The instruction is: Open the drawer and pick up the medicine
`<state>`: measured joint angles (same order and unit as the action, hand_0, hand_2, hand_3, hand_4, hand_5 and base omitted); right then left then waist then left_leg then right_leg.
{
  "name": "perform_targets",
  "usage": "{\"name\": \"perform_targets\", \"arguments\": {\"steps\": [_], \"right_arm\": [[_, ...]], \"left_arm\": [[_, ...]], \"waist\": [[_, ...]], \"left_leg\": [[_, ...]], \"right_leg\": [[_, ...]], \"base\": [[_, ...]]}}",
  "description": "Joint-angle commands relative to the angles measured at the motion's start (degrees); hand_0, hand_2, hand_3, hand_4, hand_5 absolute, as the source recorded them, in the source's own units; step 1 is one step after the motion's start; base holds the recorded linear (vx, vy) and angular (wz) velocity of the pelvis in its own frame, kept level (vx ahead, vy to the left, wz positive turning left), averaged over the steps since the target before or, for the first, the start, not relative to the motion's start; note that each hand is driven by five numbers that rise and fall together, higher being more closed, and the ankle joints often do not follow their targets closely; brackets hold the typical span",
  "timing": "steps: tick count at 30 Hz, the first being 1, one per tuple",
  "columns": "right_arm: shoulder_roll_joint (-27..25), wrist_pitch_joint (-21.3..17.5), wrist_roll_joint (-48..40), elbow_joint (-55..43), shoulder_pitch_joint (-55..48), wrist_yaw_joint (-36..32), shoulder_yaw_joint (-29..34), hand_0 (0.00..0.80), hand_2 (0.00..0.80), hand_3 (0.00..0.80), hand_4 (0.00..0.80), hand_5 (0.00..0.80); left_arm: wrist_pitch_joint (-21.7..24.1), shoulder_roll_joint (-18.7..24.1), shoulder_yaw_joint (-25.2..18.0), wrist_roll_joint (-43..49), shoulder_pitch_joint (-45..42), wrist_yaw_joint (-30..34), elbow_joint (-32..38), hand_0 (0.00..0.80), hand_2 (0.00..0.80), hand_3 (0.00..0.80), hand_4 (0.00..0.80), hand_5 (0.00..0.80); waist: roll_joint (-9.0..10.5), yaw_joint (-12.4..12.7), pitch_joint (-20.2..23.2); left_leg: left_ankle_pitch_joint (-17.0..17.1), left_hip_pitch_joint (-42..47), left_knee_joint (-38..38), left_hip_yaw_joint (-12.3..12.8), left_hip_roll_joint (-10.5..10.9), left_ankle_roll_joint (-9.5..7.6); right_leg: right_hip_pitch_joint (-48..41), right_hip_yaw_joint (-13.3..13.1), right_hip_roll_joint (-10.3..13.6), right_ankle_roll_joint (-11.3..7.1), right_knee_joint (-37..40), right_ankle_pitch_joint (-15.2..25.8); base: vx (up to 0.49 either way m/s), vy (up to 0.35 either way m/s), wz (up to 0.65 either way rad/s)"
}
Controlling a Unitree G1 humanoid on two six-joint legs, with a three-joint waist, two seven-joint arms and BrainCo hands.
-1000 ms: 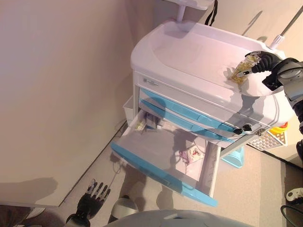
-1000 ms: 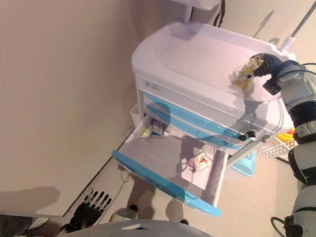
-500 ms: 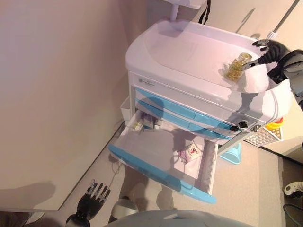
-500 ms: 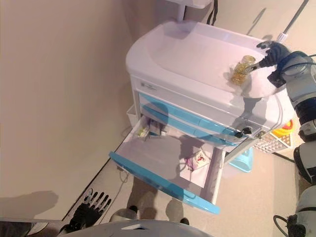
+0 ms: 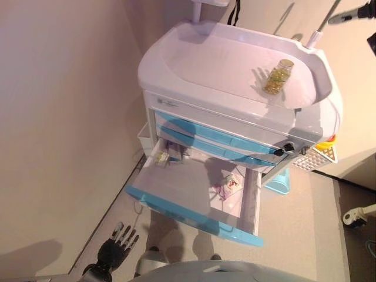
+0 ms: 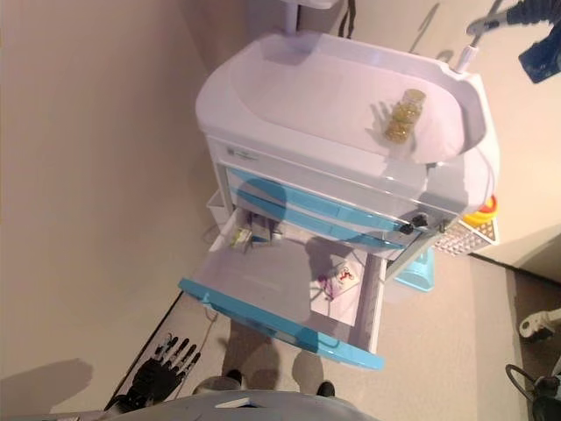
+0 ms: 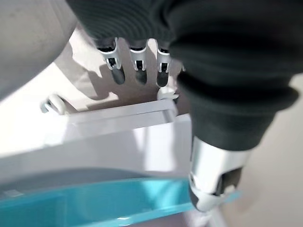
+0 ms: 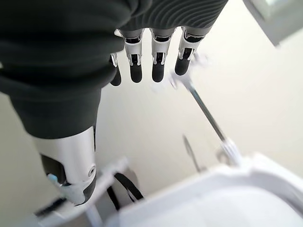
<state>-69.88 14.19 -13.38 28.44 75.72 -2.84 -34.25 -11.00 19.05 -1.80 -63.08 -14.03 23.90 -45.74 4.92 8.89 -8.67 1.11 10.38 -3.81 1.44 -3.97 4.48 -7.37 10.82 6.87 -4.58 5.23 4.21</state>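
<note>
- Your right hand (image 8: pixel 142 56), fingers straight and empty, is above and beyond the small clear bottle of yellow capsules (image 5: pixel 278 76) standing on the white cart top (image 5: pixel 217 61).
- Bottle's long axis points upward; your relaxed, empty left hand (image 5: pixel 114 249) hangs far below.

Pill bottle (image 6: pixel 400 115) stands on the cart top (image 6: pixel 307 92); bottom drawer (image 6: pixel 280 303) open.

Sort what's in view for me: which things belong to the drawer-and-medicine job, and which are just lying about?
Job:
open drawer
medicine bottle, standing on the cart top
right hand, open, up beside the cart's pole
left hand, open, low by the floor

Lying about:
small packet and boxes in the drawer
white basket beside the cart
</note>
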Motion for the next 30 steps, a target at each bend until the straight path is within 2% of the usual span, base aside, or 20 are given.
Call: {"name": "perform_targets", "arguments": {"steps": [1,3,6,9,12,13,15,18,20,23,25,30], "right_arm": [[-5.0,-1.14,-3.99,-5.11,6.22,6.6,-1.97,0.0,0.0,0.0,0.0,0.0],[-6.2,-0.99,-5.92,-8.76,4.23,8.77,0.95,0.0,0.0,0.0,0.0,0.0],[-7.85,-0.28,-8.67,-16.13,-3.08,10.55,9.26,0.0,0.0,0.0,0.0,0.0],[-7.71,0.17,-11.82,-22.87,-15.24,10.49,19.77,0.0,0.0,0.0,0.0,0.0],[-5.85,-0.96,-13.35,-29.91,-31.02,9.3,31.89,0.0,0.0,0.0,0.0,0.0],[-4.68,-1.85,-14.24,-32.66,-36.9,8.71,35.68,0.0,0.0,0.0,0.0,0.0],[-2.64,-2.32,-16.18,-36.03,-45.65,7.75,41.94,0.0,0.0,0.0,0.0,0.0],[4.29,-5.09,-20.33,-40.63,-59.96,4.03,49.37,0.0,0.0,0.0,0.0,0.0],[10.14,-7.75,-21.09,-42.25,-66.14,-0.47,50.4,0.0,0.0,0.0,0.0,0.0],[16.28,-9.75,-22.81,-45.08,-74.68,-8.94,49.97,0.0,0.0,0.0,0.0,0.0],[18.3,-8.54,-25.7,-44.58,-77.02,-12.39,49.09,0.0,0.0,0.0,0.0,0.0],[21.88,-9.24,-30.71,-40.03,-78.98,-22.23,46.11,0.0,0.0,0.0,0.0,0.0]], "left_arm": [[4.21,5.06,4.73,9.92,-0.62,1.35,2.61,0.0,0.0,0.0,0.0,0.0],[5.64,5.86,5.66,14.37,-0.54,1.37,3.61,0.0,0.0,0.0,0.0,0.0],[9.39,7.06,7.6,26.72,-0.29,-1.65,4.46,0.0,0.0,0.0,0.0,0.0],[10.53,8.39,9.73,41.11,0.66,-5.24,5.4,0.0,0.0,0.0,0.0,0.0],[11.5,10.37,13.03,55.78,2.68,-9.54,4.88,0.0,0.0,0.0,0.0,0.0],[11.37,11.57,15.08,60.44,3.88,-11.84,5.4,0.0,0.0,0.0,0.0,0.0],[10.49,13.71,18.08,64.89,5.65,-13.04,6.8,0.0,0.0,0.0,0.0,0.0],[9.14,15.57,21.32,70.32,8.82,-13.65,9.6,0.0,0.0,0.0,0.0,0.0],[9.54,16.05,22.92,74.15,11.12,-15.22,10.03,0.0,0.0,0.0,0.0,0.0],[10.08,16.97,24.22,77.24,14.16,-16.78,10.72,0.0,0.0,0.0,0.0,0.0],[11.21,17.17,24.01,77.98,15.51,-17.26,10.18,0.0,0.0,0.0,0.0,0.0],[13.11,16.78,24.02,77.47,18.57,-19.56,9.29,0.0,0.0,0.0,0.0,0.0]], "waist": [[0.93,-0.71,4.16],[0.66,-1.69,4.4],[-0.21,-3.88,4.58],[-1.28,-6.43,4.65],[-2.17,-9.26,4.5],[-2.77,-10.92,4.37],[-2.98,-12.13,4.24],[-3.91,-15.23,3.46],[-4.16,-16.62,2.85],[-4.47,-19.0,1.79],[-4.49,-19.97,1.29],[-4.7,-21.98,-0.32]], "left_leg": [[-2.59,-4.3,3.83,-0.97,0.98,-1.86],[-2.56,-4.33,3.79,-0.32,0.85,-1.85],[-2.77,-4.33,4.1,0.94,0.71,-1.78],[-3.04,-4.41,4.64,2.44,0.56,-1.68],[-3.36,-4.25,5.0,4.09,0.4,-1.71],[-3.52,-4.09,5.16,4.92,0.3,-1.76],[-3.76,-3.9,5.38,5.98,0.11,-1.72],[-4.27,-3.16,5.66,8.33,-0.22,-1.81],[-4.65,-2.78,5.91,9.75,-0.33,-1.86],[-5.13,-2.33,6.52,11.93,-0.4,-2.08],[-5.26,-2.14,6.82,13.05,-0.43,-2.11],[-5.7,-2.53,7.91,14.88,-0.22,-2.13]], "right_leg": [[0.04,0.28,2.06,-3.64,-5.26,-2.56],[0.51,-0.31,1.96,-3.67,-5.43,-2.58],[1.21,-1.39,1.93,-3.73,-5.74,-2.71],[1.97,-2.68,1.86,-3.75,-6.01,-2.85],[2.79,-4.2,1.84,-3.97,-6.25,-2.9],[3.18,-5.11,1.79,-4.06,-6.31,-2.88],[3.66,-6.09,1.71,-4.28,-6.47,-2.85],[4.32,-7.7,1.73,-4.73,-6.62,-2.63],[4.62,-8.58,1.74,-4.97,-6.63,-2.47],[5.29,-9.81,1.85,-5.33,-6.92,-2.13],[5.68,-10.28,1.9,-5.51,-7.11,-1.94],[7.1,-11.24,2.03,-5.66,-7.66,-1.46]], "base": [[-0.035,-0.002,-0.14],[-0.045,0.006,-0.18],[-0.047,0.019,-0.22],[-0.06,0.029,-0.18],[-0.051,0.034,-0.19],[-0.034,0.022,-0.17],[-0.027,0.007,-0.29],[-0.014,0.002,-0.29],[-0.011,-0.008,-0.3],[-0.013,-0.017,-0.32],[-0.027,-0.013,-0.29],[-0.049,0.01,-0.32]]}}
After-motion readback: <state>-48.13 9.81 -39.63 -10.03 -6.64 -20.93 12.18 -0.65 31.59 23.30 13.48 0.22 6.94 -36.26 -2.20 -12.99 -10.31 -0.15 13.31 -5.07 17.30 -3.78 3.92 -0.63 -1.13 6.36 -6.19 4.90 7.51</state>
